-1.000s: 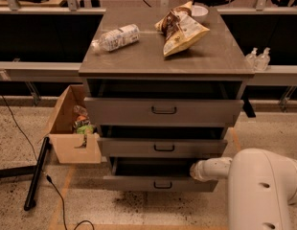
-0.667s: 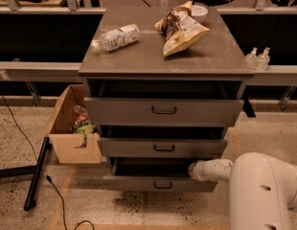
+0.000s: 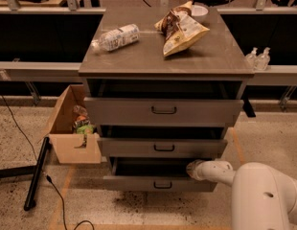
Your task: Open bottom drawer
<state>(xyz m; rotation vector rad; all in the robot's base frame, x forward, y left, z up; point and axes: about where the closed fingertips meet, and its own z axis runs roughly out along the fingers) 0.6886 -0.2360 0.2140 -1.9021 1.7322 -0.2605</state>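
Pulling seems your step: bottom drawer (image 3: 134,182) stands partly out, gripper (image 3: 192,169) at its front's upper right corner; you cannot tell its hold. Next, draw straight outward.

jaws at rt end of bottom drawer (image 3: 139,183), mid drawer (image 3: 129,147) just above, top drawer (image 3: 124,112) higher, bottle (image 3: 116,37) & bag (image 3: 183,28) on surface (image 3: 153,57) above, box (image 3: 74,150) far left
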